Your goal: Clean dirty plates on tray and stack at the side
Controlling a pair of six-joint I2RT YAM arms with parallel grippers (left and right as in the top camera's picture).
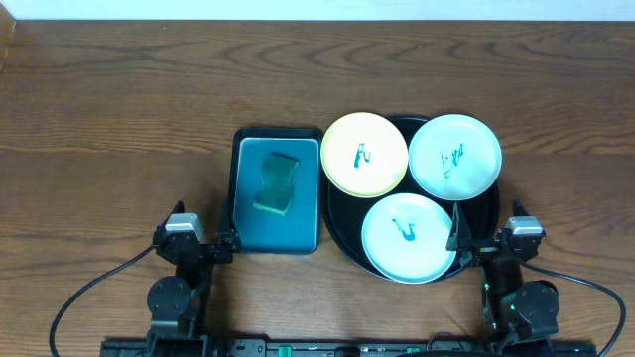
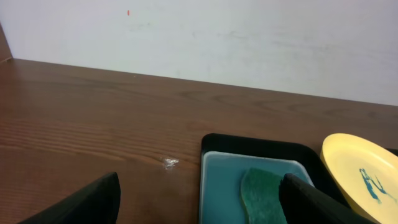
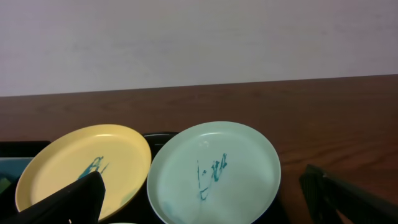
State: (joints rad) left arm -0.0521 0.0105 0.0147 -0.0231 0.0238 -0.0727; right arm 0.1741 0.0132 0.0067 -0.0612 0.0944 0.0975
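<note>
Plates (image 1: 454,156) on tray (image 1: 342,218): likely light, rigid, slick. Pinch at rim. Left gripper (image 1: 226,243), right gripper (image 1: 459,238): fingers spread wide, empty.

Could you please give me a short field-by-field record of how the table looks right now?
black tray: three plates, unstacked
yellow plate: far left, teal-stained
far mint plate: far right, teal-stained
near mint plate: nearest robot, teal-stained
teal tray: left of black tray, holds green sponge
left gripper: open, empty, near teal tray
right gripper: open, empty, beside near mint plate
</note>
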